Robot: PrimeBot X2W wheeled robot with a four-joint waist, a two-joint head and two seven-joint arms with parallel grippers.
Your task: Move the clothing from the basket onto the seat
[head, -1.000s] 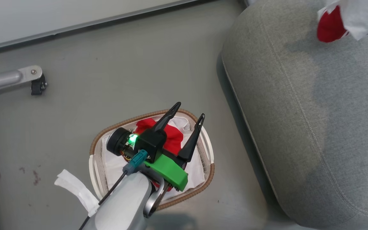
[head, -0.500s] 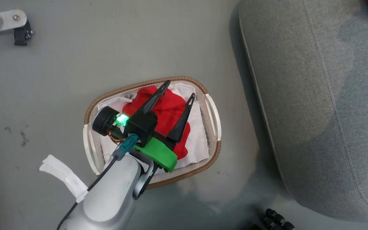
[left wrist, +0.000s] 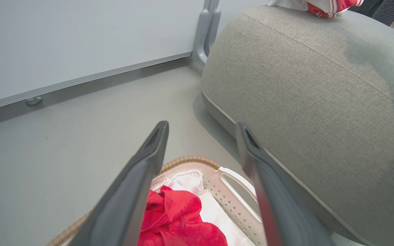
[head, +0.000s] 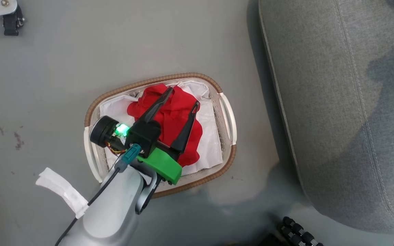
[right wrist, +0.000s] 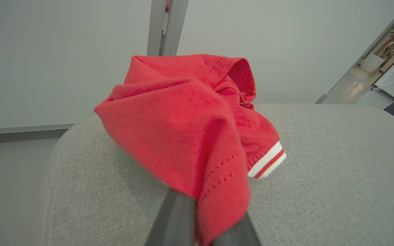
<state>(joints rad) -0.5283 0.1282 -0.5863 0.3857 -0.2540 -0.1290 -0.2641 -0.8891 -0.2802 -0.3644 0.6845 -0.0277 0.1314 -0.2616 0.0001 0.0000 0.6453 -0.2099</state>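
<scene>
Okay, seat [head: 337,102] is lying to the right of basket [head: 156,80]. Plain red garment [head: 173,116] is sitting bunched toward the basket's far rim, directly below left gripper [head: 183,96], whose jaws are spread wide, straddling it, so the left arm looks nearer. Right gripper [right wrist: 204,222] is pinching striped garment [right wrist: 190,130] over the seat.

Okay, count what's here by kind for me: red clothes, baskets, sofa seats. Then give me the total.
Red garments: 2, the plain red garment in the basket, the striped garment clamped in the right end effector
Baskets: 1
Seats: 1, the seat
Total: 4
</scene>
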